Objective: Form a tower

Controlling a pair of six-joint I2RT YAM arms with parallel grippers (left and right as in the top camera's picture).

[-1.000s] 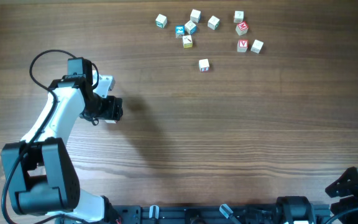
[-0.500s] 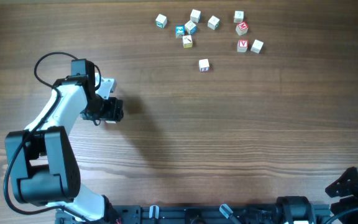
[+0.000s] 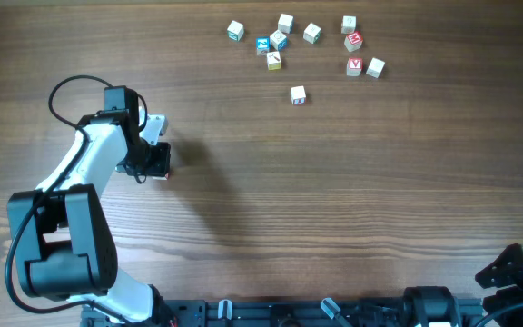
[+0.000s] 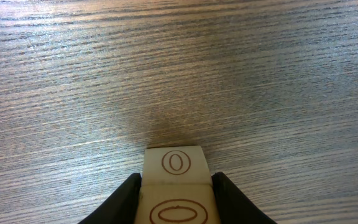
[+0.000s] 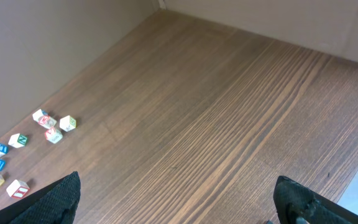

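Left wrist view, left gripper (image 4: pixel 176 182) fingers pressed against both sides of a whitish cube with red O prints, near the tabletop's (image 3: pixel 334 191) left edge, right gripper (image 5: pixel 179 200) fingers spread wide, loose cubes (image 3: pixel 312 34) by far edge.

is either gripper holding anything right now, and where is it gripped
The left gripper has its fingers against two opposite side faces of a whitish cube with oval prints. The right gripper is open and holds nothing.
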